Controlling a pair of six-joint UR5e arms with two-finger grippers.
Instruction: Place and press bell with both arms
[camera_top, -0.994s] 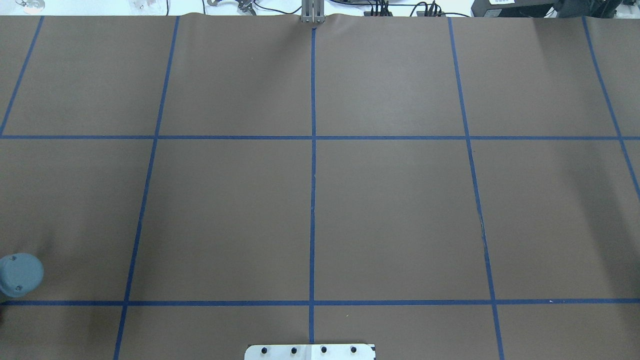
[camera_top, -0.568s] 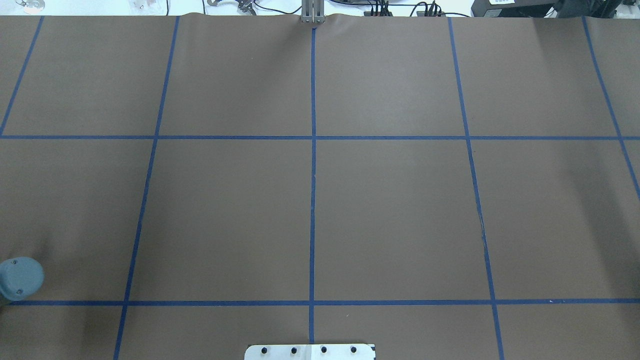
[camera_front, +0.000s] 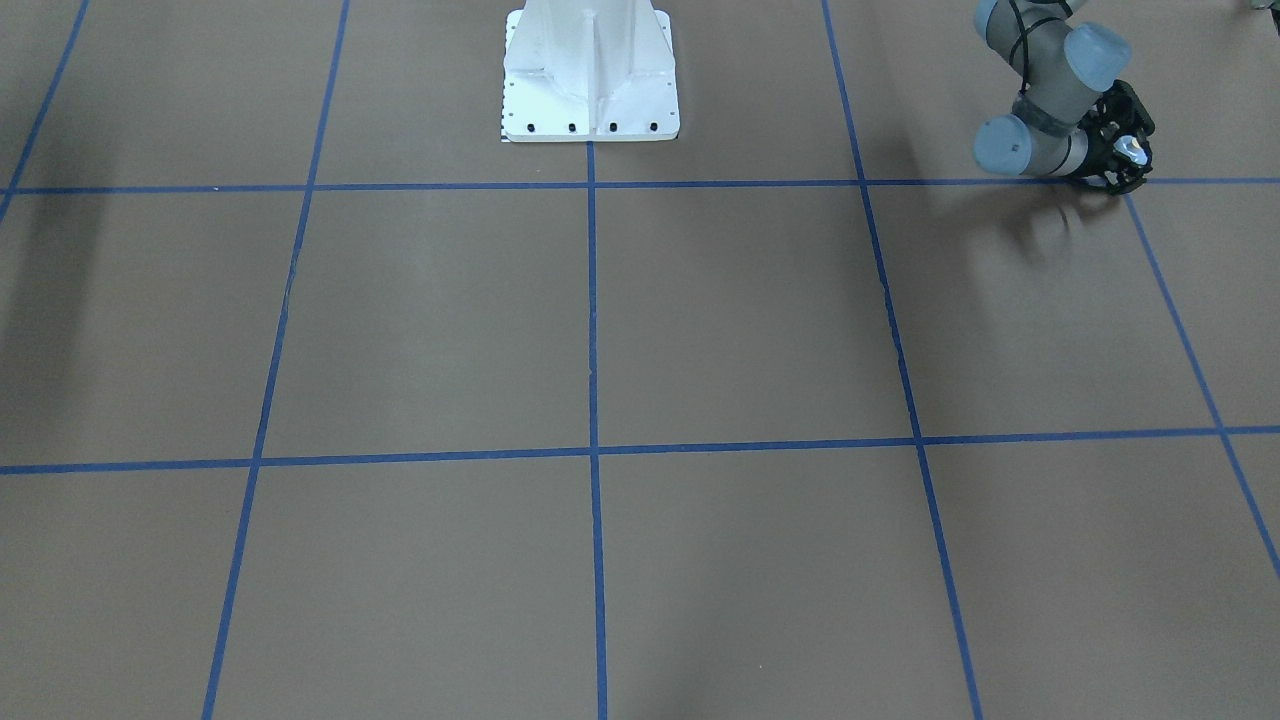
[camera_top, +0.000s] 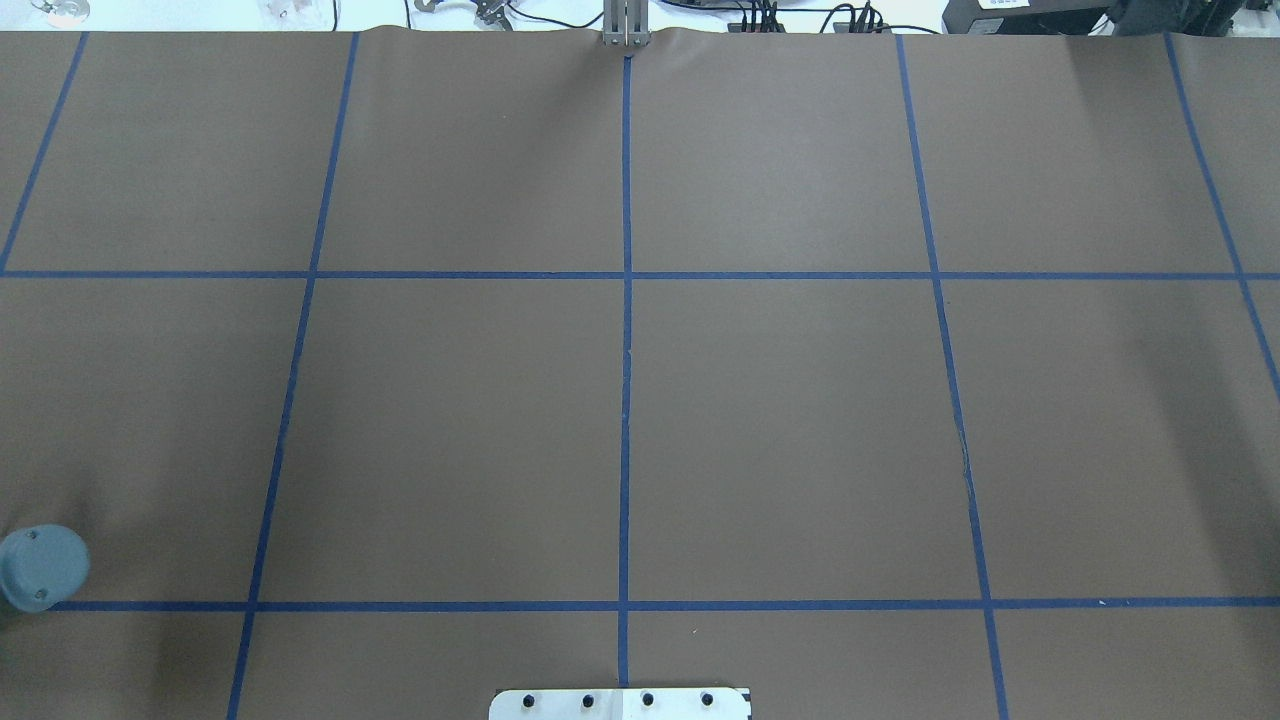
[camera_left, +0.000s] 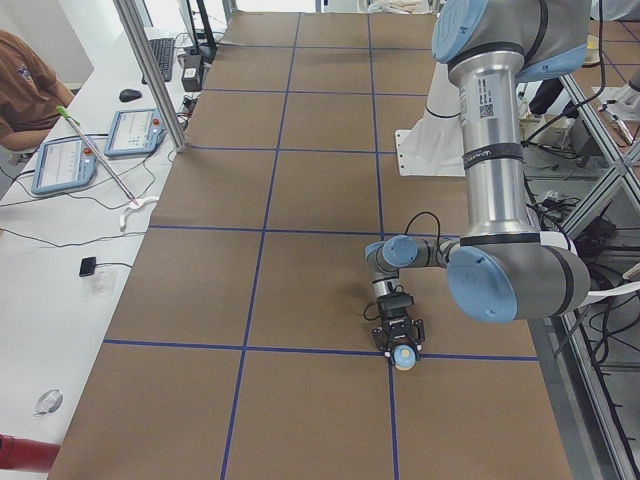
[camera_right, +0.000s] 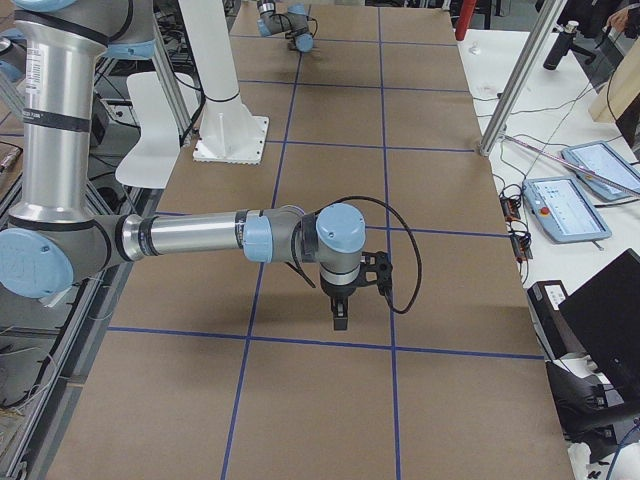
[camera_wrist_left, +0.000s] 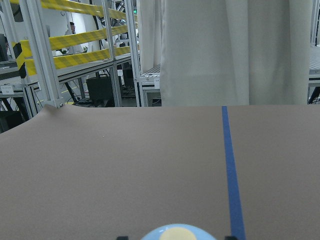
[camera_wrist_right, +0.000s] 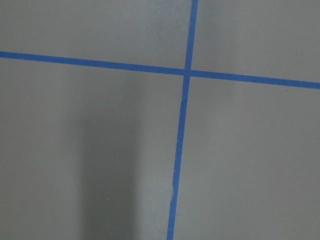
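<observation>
Left arm (camera_top: 40, 568) has slid slightly nearer the robot. The left tool (camera_front: 1128, 153) is just closing round the bell (camera_wrist_left: 175, 234) on the table (camera_top: 780, 430), which looks not yet placed. Right tool (camera_right: 340, 318) hangs apart, whether spread or pressed together I cannot tell, so placing and pressing both remain.

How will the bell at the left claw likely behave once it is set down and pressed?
The bell looks rigid: its dome shows no dent. Small beside the claw, it is probably light and may skid on the smooth brown table if pressed off-centre. Its rounded dome could slip from a loose grip.
</observation>
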